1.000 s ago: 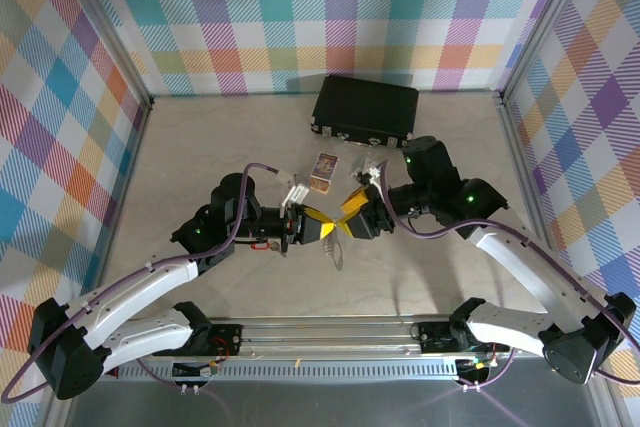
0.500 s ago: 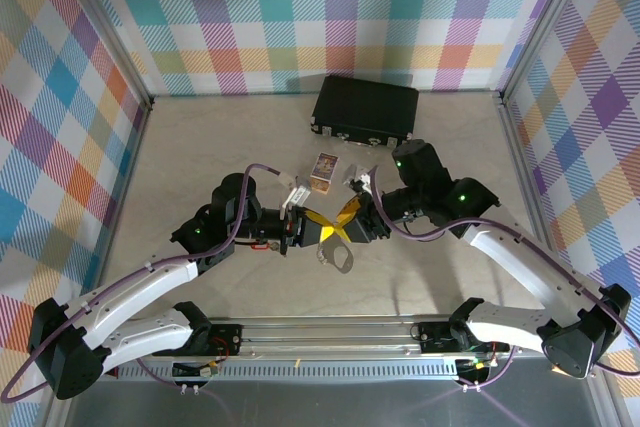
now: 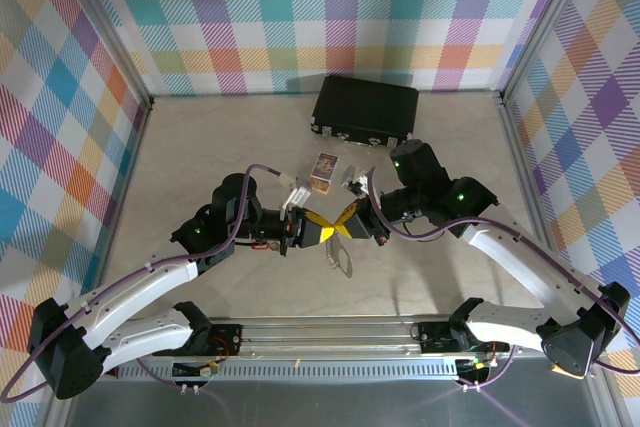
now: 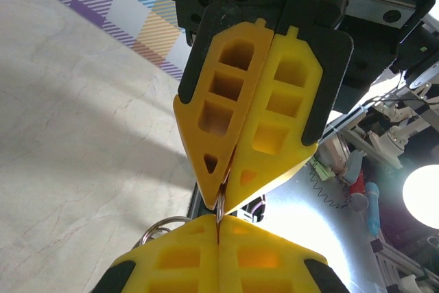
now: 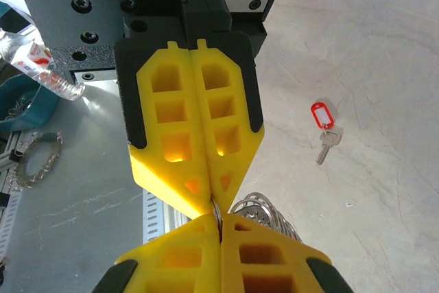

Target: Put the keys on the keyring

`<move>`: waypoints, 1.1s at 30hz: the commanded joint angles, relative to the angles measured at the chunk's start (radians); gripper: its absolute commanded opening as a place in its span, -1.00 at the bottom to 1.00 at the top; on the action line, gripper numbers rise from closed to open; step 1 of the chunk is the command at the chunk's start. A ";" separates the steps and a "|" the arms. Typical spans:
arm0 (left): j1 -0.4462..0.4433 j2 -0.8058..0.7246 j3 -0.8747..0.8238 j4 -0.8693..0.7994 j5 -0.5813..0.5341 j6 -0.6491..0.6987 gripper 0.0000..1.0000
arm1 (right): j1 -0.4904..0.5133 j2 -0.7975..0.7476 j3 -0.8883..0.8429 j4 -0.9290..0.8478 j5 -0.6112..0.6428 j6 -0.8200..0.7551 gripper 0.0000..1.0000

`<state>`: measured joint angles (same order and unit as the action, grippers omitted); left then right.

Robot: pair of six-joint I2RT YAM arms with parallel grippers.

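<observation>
Grey keyring (image 3: 338, 257) clamped by left tool (image 4: 218, 223) and right tool (image 5: 219, 223); keys (image 5: 324, 128) loose at two o'clock in right wrist view; likely fetch them next

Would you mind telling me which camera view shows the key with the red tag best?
The right wrist view: the keys, a silver key joined to a red tag, lie whole and unobstructed on the table. The top external view gives them as a tiny red speck, too small for detail.
</observation>
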<state>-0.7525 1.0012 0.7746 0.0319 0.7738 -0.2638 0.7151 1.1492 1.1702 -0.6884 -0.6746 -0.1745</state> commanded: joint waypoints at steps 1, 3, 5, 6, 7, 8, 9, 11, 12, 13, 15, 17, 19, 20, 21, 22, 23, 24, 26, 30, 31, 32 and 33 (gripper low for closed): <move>-0.014 -0.017 0.047 0.020 0.016 0.017 -1.00 | 0.009 -0.009 0.030 0.003 0.006 -0.020 -1.00; -0.013 -0.022 0.042 0.033 0.002 0.011 -0.77 | 0.009 -0.018 0.024 0.020 0.012 -0.013 -1.00; -0.013 -0.028 0.034 0.061 -0.018 -0.002 -0.46 | 0.009 -0.033 0.008 0.065 0.014 0.008 -1.00; -0.013 -0.030 0.032 0.068 -0.025 -0.007 -0.36 | 0.009 -0.045 -0.005 0.103 0.015 0.027 -1.00; -0.014 -0.033 0.032 0.077 -0.029 -0.008 -0.28 | 0.009 -0.054 -0.018 0.136 0.015 0.046 -1.00; -0.013 -0.035 0.029 0.089 -0.035 -0.012 -0.25 | 0.009 -0.067 -0.037 0.185 0.007 0.067 -1.00; -0.013 -0.040 0.027 0.098 -0.044 -0.012 -0.24 | 0.008 -0.078 -0.052 0.222 0.002 0.087 -1.00; -0.013 -0.051 0.025 0.125 -0.072 -0.015 -0.21 | 0.009 -0.112 -0.091 0.317 -0.007 0.145 -1.00; -0.013 -0.054 0.025 0.146 -0.086 -0.021 -0.20 | 0.008 -0.129 -0.112 0.363 -0.017 0.164 -1.00; -0.013 -0.059 0.022 0.179 -0.096 -0.032 -0.19 | 0.007 -0.151 -0.139 0.427 -0.027 0.186 -1.00; -0.012 -0.072 0.013 0.255 -0.107 -0.054 -0.19 | 0.007 -0.190 -0.193 0.552 -0.045 0.238 -1.00; -0.013 -0.083 0.001 0.325 -0.116 -0.074 -0.19 | 0.007 -0.215 -0.229 0.645 -0.049 0.280 -1.00; -0.013 -0.092 -0.007 0.373 -0.118 -0.090 -0.19 | 0.007 -0.236 -0.267 0.734 -0.047 0.317 -1.00; -0.012 -0.096 -0.009 0.387 -0.117 -0.095 -0.20 | 0.007 -0.247 -0.285 0.768 -0.040 0.334 -1.00; -0.013 -0.097 -0.010 0.394 -0.115 -0.098 -0.21 | 0.007 -0.254 -0.303 0.808 -0.031 0.348 -1.00; -0.013 -0.101 -0.012 0.400 -0.113 -0.102 -0.21 | 0.006 -0.263 -0.324 0.850 -0.027 0.367 -1.00; -0.012 -0.105 -0.013 0.403 -0.111 -0.105 -0.22 | 0.007 -0.269 -0.339 0.887 -0.023 0.383 -1.00; -0.013 -0.106 -0.013 0.403 -0.112 -0.105 -0.23 | 0.007 -0.272 -0.351 0.918 -0.023 0.393 -1.00; -0.013 -0.111 -0.015 0.402 -0.108 -0.104 -0.24 | 0.007 -0.276 -0.377 0.981 -0.016 0.428 -1.00; -0.013 -0.106 -0.025 0.392 -0.104 -0.090 -0.28 | 0.007 -0.275 -0.425 1.107 0.014 0.496 -1.00; -0.014 -0.103 -0.029 0.394 -0.101 -0.089 -0.28 | 0.007 -0.275 -0.440 1.144 0.027 0.517 -1.00; -0.014 -0.098 -0.030 0.398 -0.096 -0.090 -0.29 | 0.007 -0.276 -0.451 1.174 0.032 0.532 -1.00; -0.014 -0.096 -0.031 0.400 -0.095 -0.091 -0.30 | 0.007 -0.275 -0.459 1.194 0.036 0.542 -1.00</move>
<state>-0.7570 0.9039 0.7586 0.3901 0.6640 -0.3515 0.7177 0.8867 0.7307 0.3218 -0.6598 0.2905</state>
